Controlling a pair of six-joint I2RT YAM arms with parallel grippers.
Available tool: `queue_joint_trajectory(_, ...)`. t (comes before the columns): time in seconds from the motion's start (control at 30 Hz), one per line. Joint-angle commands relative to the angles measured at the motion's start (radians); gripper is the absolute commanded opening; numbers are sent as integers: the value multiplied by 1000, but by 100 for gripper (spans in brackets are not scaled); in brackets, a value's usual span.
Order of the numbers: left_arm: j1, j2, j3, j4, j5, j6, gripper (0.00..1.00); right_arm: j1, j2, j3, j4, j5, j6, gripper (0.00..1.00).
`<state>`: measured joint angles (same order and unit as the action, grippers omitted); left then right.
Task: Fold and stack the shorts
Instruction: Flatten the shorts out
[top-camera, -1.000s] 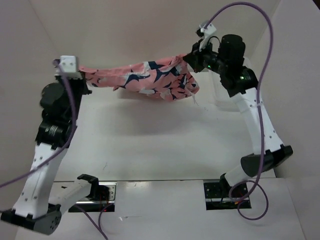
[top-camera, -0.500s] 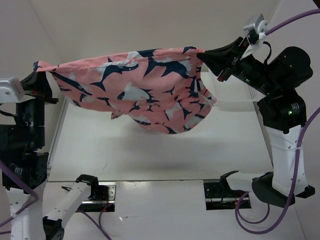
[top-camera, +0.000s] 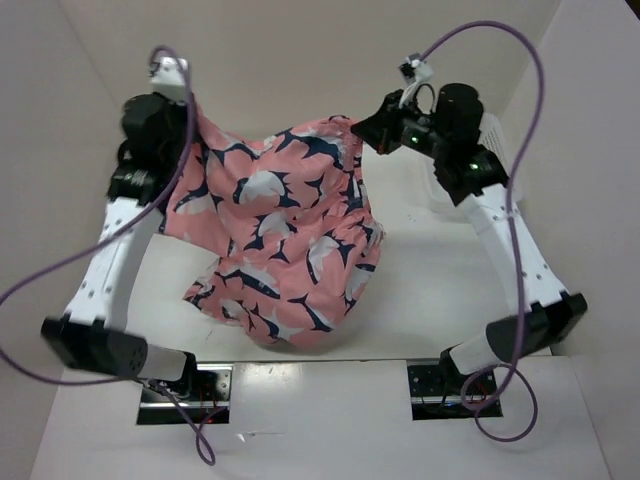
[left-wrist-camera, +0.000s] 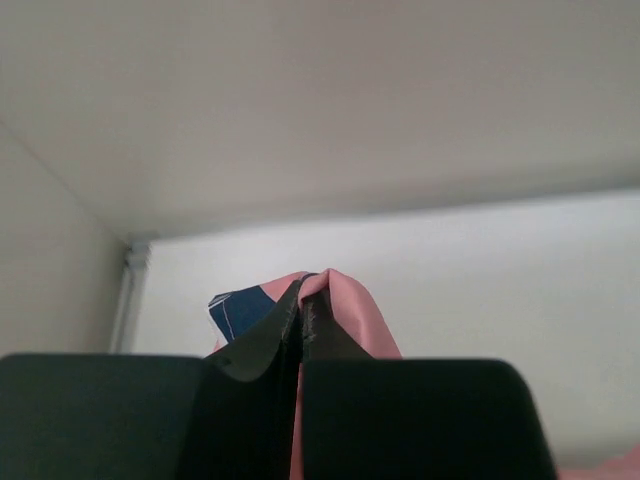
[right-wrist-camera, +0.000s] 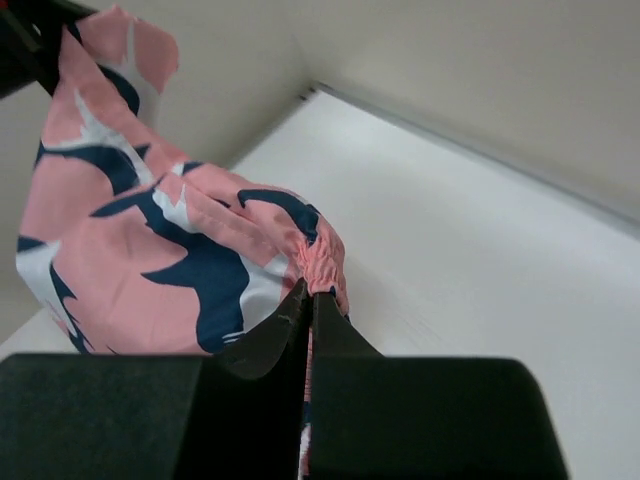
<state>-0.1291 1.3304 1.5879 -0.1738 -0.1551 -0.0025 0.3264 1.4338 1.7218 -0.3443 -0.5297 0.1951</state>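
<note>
The salmon-pink shorts (top-camera: 280, 240) with navy and white shark shapes hang in the air between my two grippers, their lower part draping down toward the table's near edge. My left gripper (top-camera: 188, 100) is shut on one top corner of the shorts (left-wrist-camera: 335, 300). My right gripper (top-camera: 368, 122) is shut on the gathered waistband at the other corner; the shorts fill the left of the right wrist view (right-wrist-camera: 160, 240). Both grippers are raised well above the table.
A white mesh basket (top-camera: 438, 190) stands at the back right, mostly hidden behind the right arm. The white table (top-camera: 450, 280) is bounded by pale walls at the back and sides. Purple cables loop over both arms.
Both grippers moved back away from the camera and closer together. The shorts, stretched wide and flat before, now hang longer and swing forward toward the table's near edge.
</note>
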Motion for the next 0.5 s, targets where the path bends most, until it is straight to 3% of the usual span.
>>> queue_joint_trajectory(0.0,6,142,-3,-44,29,2,0,-21,120,-42,116,157,27,0)
queue_joint_trajectory(0.37,69,614,-3,29,63,2,0,-73,546,19,156,477,30,0)
queue_joint_trajectory(0.47,94,731,76,-7,54,2,0,-73,641,86,156,583,53,0)
